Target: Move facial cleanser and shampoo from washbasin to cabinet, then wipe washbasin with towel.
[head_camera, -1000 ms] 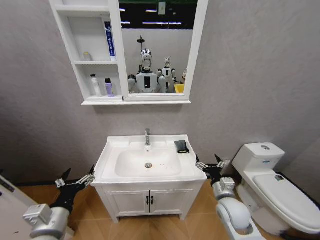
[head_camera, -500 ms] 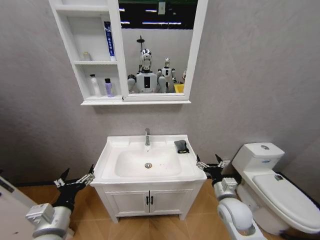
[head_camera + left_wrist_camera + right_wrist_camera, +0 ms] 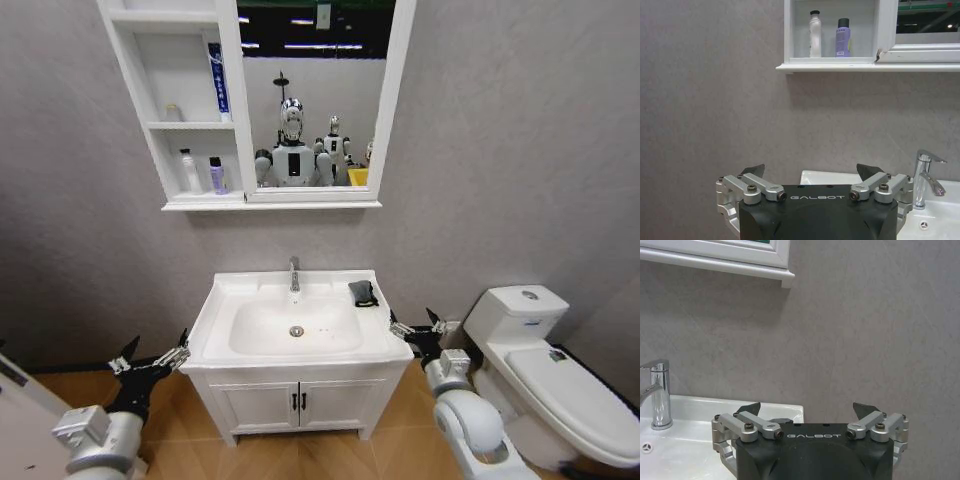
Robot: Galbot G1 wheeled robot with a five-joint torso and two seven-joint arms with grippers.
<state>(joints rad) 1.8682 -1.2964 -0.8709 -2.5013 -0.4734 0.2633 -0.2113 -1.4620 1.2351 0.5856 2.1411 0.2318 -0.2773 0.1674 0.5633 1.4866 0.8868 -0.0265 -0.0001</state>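
Two hands sit low in the head view, one on each side of the vanity: the left hand (image 3: 150,361) near the lower left corner, the right hand (image 3: 414,329) just off the front right corner of the washbasin (image 3: 225,300). Both have their fingers spread wide and grip nothing; the wrist views show the same open fingers with only wall and washbasin rim between them. Each arm is cut off by the bottom edge of the frame.

One towel (image 3: 363,293) lies on the basin's rear right ledge, right of centre in the frame, dark and crumpled; in the right wrist view it is mostly hidden behind the hand's body. One chrome tap (image 3: 294,273) stands at the back centre, and one round drain (image 3: 296,331) marks the bowl's bottom.

Two bottles stand side by side on the lowest shelf of the cabinet (image 3: 139,82) at upper left: a white bottle (image 3: 189,171) and a purple bottle (image 3: 217,175). Their labels are too small to read. One blue tube (image 3: 215,82) leans upright in the shelf above, beside a small pale item that is hard to make out. The cabinet's top is cropped by the frame.

Open floor shows left of the vanity; on the right, one toilet (image 3: 548,371) stands close behind the right arm, narrowing that side.
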